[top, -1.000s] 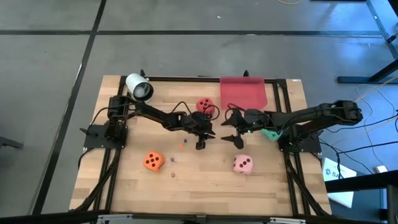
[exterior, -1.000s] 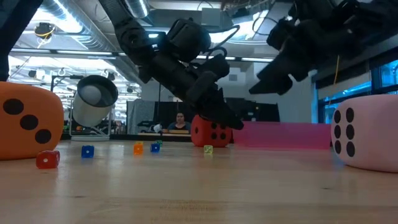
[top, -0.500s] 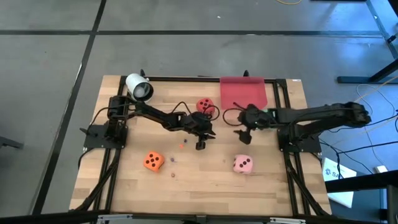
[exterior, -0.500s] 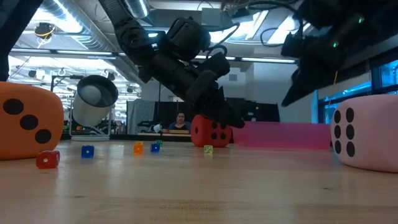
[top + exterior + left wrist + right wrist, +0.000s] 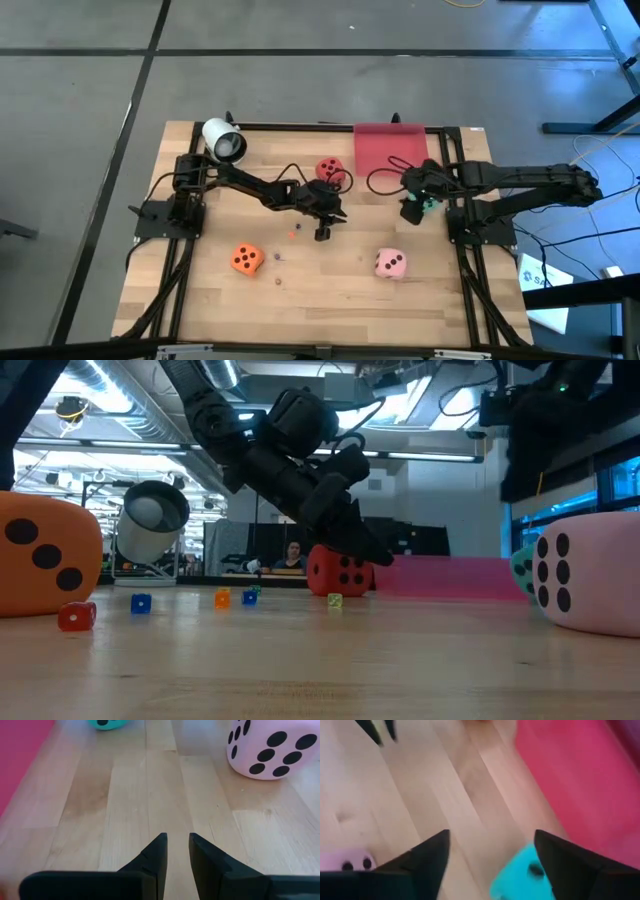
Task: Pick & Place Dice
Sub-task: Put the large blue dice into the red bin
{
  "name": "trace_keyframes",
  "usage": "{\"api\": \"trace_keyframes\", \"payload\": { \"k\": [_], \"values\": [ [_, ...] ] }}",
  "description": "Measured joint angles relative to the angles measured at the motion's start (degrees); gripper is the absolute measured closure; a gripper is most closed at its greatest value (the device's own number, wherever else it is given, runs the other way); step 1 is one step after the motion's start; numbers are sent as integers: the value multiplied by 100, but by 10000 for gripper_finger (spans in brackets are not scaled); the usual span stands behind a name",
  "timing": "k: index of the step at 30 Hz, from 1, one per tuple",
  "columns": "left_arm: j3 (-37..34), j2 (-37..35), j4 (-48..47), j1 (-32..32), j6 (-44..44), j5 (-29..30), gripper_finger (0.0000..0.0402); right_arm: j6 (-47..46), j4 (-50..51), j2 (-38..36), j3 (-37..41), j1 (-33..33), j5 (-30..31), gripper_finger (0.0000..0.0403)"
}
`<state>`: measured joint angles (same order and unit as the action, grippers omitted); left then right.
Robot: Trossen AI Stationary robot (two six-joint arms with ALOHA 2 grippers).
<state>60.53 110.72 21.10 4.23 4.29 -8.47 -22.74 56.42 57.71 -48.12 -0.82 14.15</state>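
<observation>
Four dice rest on the wooden table: red (image 5: 330,172), orange (image 5: 246,259), pink (image 5: 390,263) and green (image 5: 431,205). My left gripper (image 5: 322,232) (image 5: 177,845) hangs low over the table's middle, slanting down. Its fingers are open only a narrow gap, with nothing between them. My right gripper (image 5: 410,209) (image 5: 490,850) is raised near the table's right side, pointing steeply down with its fingers wide open. The green die (image 5: 520,875) lies on the table below, beside one finger, apart from both. The pink die (image 5: 270,747) lies ahead of my left gripper.
A flat red tray (image 5: 390,148) lies at the far edge, right of centre. A white cylinder (image 5: 223,140) lies at the far left corner. A few tiny coloured cubes (image 5: 78,616) are scattered on the wood between the orange die and my left gripper.
My right gripper has drawn back from the table's middle toward the right edge, risen and tipped from nearly level to steeply down. The green die, earlier under that arm, now shows beside the gripper. My left arm and the other dice have kept still.
</observation>
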Motion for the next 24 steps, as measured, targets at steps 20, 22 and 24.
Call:
{"api": "trace_keyframes", "payload": {
  "k": [20,22,24],
  "values": [
    [-2,0,0,0,0,0,327,-2090,2538,1149,-46,-35,266,382],
    [-2,-1,4,0,0,0,327,-2325,2938,1268,-46,-35,299,388],
    [-2,-2,4,0,0,0,327,-2475,3124,1358,-44,-35,307,397]
  ]
}}
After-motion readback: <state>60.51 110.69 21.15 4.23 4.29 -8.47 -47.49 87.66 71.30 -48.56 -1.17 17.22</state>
